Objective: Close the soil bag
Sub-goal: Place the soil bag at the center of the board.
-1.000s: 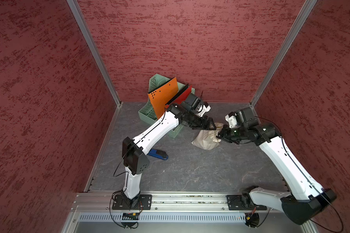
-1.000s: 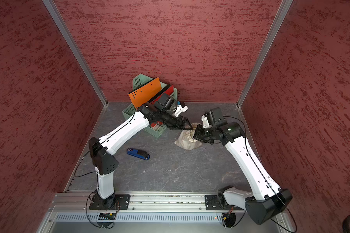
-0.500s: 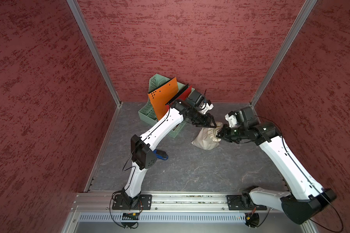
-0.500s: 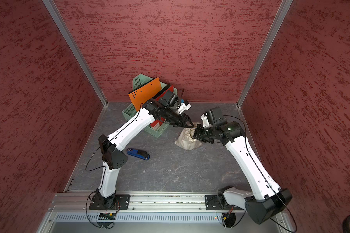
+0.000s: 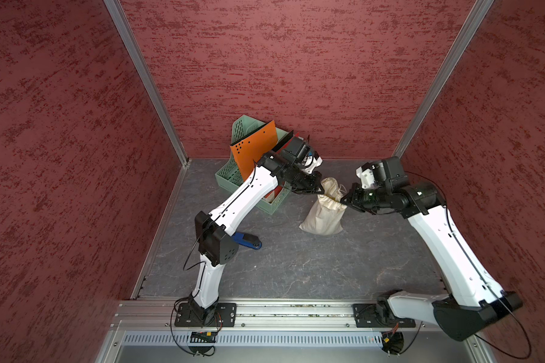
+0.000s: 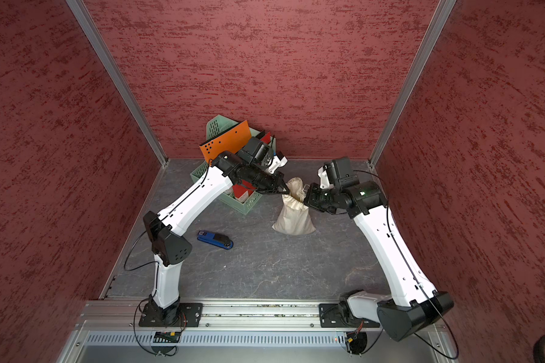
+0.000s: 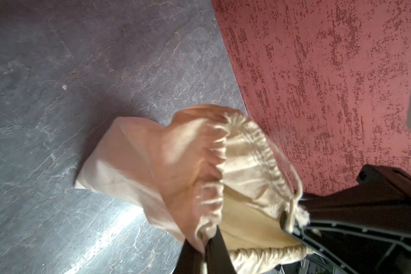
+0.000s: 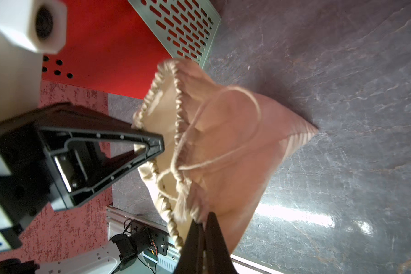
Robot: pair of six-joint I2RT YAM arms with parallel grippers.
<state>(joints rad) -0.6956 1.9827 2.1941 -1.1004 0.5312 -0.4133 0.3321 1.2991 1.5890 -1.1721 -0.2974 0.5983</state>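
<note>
Though mouth gapes, soil bag [image 5: 323,217] contents hidden; left jaws, right jaws pinch opposite rim edges.

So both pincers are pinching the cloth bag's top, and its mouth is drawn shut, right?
No: the left pincer and right pincer do pinch the top of the soil bag, but its mouth gapes open; both wrist views show the inside.
</note>
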